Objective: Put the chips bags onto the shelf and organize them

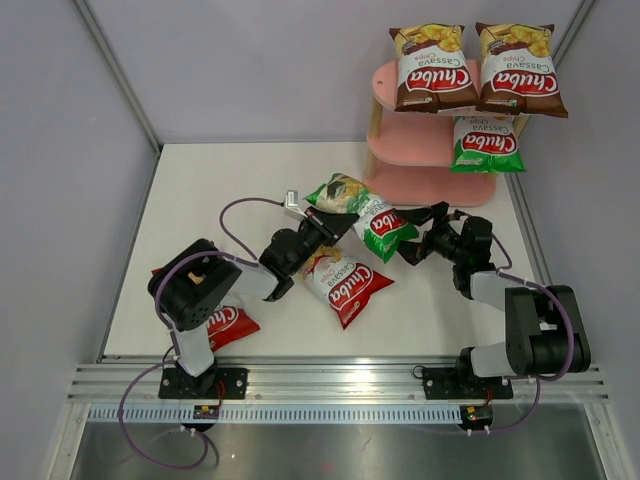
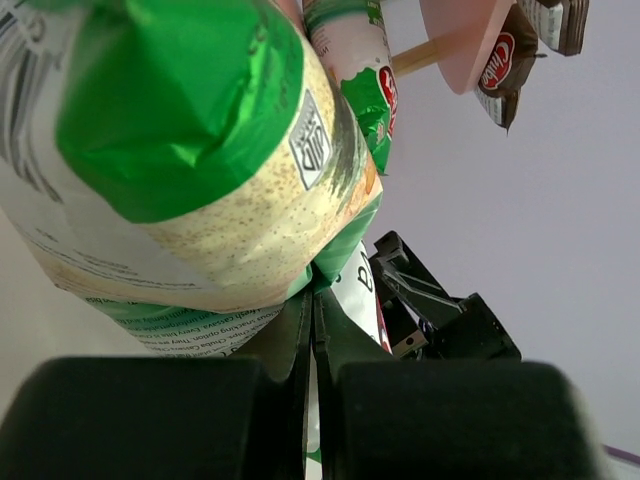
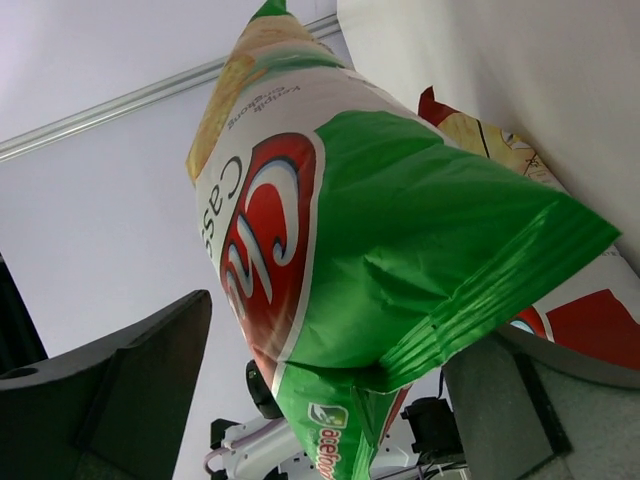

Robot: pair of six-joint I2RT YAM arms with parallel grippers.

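At the bench (image 1: 200, 190) centre, left hand (image 1: 327, 228) clamped on green chips bag (image 1: 362, 213); right hand (image 1: 416, 243), spread apart, flanks its other end.

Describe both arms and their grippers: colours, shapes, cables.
The left arm and right arm share a build: blocky black joint housings, white tubular links, black base plates. A purple cable loops along each. The left gripper and right gripper have flat black fingers.
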